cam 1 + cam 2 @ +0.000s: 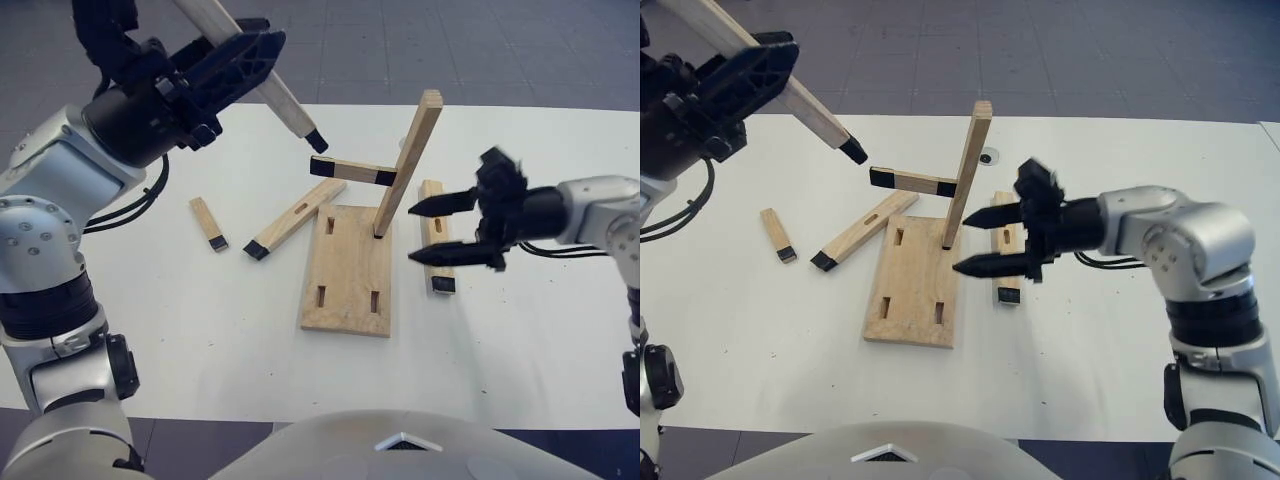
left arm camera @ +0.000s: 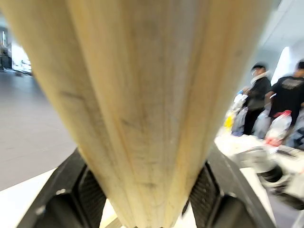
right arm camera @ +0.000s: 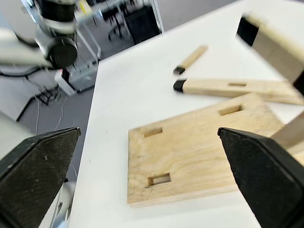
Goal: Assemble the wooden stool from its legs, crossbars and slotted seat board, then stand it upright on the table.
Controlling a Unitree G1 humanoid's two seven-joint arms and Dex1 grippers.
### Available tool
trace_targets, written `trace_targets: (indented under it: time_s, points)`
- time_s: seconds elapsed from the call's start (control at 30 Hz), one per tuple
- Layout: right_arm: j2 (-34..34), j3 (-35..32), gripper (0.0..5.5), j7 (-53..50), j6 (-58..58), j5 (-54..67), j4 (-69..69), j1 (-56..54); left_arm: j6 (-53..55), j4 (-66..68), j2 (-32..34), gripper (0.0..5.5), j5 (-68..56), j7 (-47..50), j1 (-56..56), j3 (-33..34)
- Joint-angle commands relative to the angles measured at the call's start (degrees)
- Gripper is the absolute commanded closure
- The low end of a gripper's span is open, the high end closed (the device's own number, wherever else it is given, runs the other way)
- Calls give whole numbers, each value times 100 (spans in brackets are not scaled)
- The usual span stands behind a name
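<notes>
Leg [image 1: 287, 102] pinched in left end effector [image 1: 242, 58]; right end effector [image 1: 413, 233] spread near seat board [image 1: 345, 278].

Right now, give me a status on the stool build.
Left tool shut on a leg, held above the table. Right tool open beside the upright leg in the seat board. Loose leg lies under the right tool.

Bare wood on a matt white table [image 1: 530, 340].
Light unvarnished wood, matt with grain showing, for the seat board [image 1: 348, 268], the standing leg [image 1: 410, 150], the lying leg [image 1: 297, 216] and the short crossbar [image 1: 206, 220], the last two with matt black ends. Streaky grain on the held leg [image 2: 142, 95]. Matt black plastic for the left gripper [image 1: 240, 55] and right gripper [image 1: 414, 234], with finely textured pads [image 2: 90, 194] on the left.
</notes>
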Motion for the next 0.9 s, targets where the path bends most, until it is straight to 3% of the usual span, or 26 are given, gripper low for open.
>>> trace_targets:
  time_s: [0.03, 0.27, 0.5, 0.7, 0.9]
  points:
    - [214, 668, 16, -131, -131, -371, -454, 184, -418, 287, -323, 346, 750, -462, 377, -253]
    - [240, 1679, 16, -21, -498, -1110, -699, 260, -970, 577, -688, 346, 1809, -871, 822, -503]
    - [-55, 1892, 16, 369, -605, -1377, -728, 277, -1115, 496, -900, 346, 2226, -767, 971, -372]
    - [-379, 2497, 16, 832, -1246, -2299, 80, 340, -1721, 482, -1299, 346, 2415, -992, 1155, -235]
    - [-281, 2421, 16, 849, -1409, -2501, 225, 337, -2004, 584, -1452, 346, 2532, -1090, 1282, -156]
